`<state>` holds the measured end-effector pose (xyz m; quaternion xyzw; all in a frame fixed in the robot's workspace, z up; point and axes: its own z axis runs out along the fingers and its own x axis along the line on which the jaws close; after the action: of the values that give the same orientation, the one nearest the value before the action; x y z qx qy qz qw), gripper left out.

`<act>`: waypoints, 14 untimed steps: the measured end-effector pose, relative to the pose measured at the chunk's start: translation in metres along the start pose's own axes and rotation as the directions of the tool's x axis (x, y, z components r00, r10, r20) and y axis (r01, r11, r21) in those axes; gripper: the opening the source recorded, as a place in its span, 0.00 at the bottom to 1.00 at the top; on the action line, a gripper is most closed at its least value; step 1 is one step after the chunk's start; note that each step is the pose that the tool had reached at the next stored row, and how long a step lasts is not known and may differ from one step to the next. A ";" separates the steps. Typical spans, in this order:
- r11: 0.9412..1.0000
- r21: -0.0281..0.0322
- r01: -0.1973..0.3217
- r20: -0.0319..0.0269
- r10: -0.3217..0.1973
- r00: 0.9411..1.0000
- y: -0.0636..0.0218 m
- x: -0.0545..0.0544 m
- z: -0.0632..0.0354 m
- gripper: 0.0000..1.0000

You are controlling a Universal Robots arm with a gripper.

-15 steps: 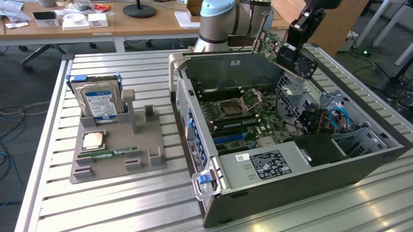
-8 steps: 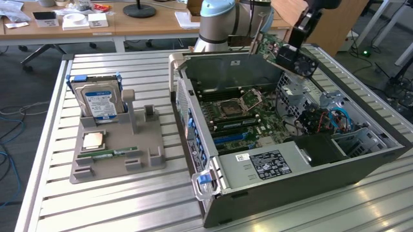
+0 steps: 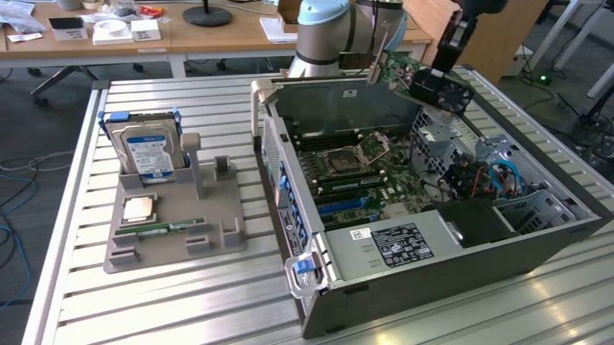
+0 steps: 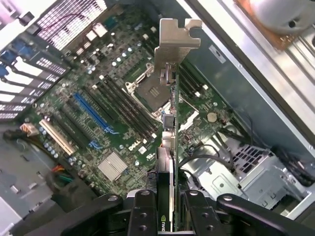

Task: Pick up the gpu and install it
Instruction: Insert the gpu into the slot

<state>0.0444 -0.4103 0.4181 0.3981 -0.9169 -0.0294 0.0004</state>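
With its fingers clamped on the gpu point(image 3: 422, 77) point(image 4: 170, 129), the gripper point(image 3: 443, 67) point(image 4: 166, 209) holds the card tilted above the open computer case point(image 3: 432, 277), over the motherboard point(image 3: 355, 172) point(image 4: 98, 113) inside. A hard drive point(image 3: 144, 147) stands well outside the case.

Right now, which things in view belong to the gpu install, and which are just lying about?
In the job:
- gpu, held in the gripper over the open case
- motherboard inside the case

Lying about:
- hard drive, CPU and RAM stick on the grey stand
- tape roll on the desk
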 end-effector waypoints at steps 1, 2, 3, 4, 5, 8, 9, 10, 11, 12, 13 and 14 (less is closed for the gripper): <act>1.000 0.000 0.019 -0.001 -0.019 1.000 0.0000 0.000 0.0000 0.26; 0.999 -0.001 0.038 -0.002 -0.038 0.999 0.0000 0.000 0.0001 0.26; 0.998 -0.001 0.056 -0.003 -0.056 0.998 0.0000 0.000 0.0001 0.26; 0.997 -0.002 0.073 -0.004 -0.073 0.997 0.0000 0.000 0.0001 0.26; 0.996 -0.002 0.091 -0.005 -0.091 0.996 0.0000 0.000 0.0001 0.26; 0.989 -0.004 0.146 -0.008 -0.146 0.989 0.0000 0.000 0.0002 0.26; 0.987 -0.004 0.164 -0.009 -0.164 0.986 0.0000 0.000 0.0002 0.26; 0.983 -0.005 0.181 -0.009 -0.181 0.983 0.0000 0.000 0.0002 0.26; 0.980 -0.006 0.199 -0.010 -0.199 0.980 0.0000 0.000 0.0002 0.26; 0.976 -0.006 0.216 -0.011 -0.217 0.976 0.0000 0.000 0.0002 0.26; 0.972 -0.007 0.234 -0.012 -0.234 0.972 0.0000 0.000 0.0002 0.26; 0.968 -0.007 0.252 -0.013 -0.252 0.968 0.0000 0.000 0.0002 0.26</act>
<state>0.0444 -0.4103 0.4179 0.5116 -0.8587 -0.0291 0.0041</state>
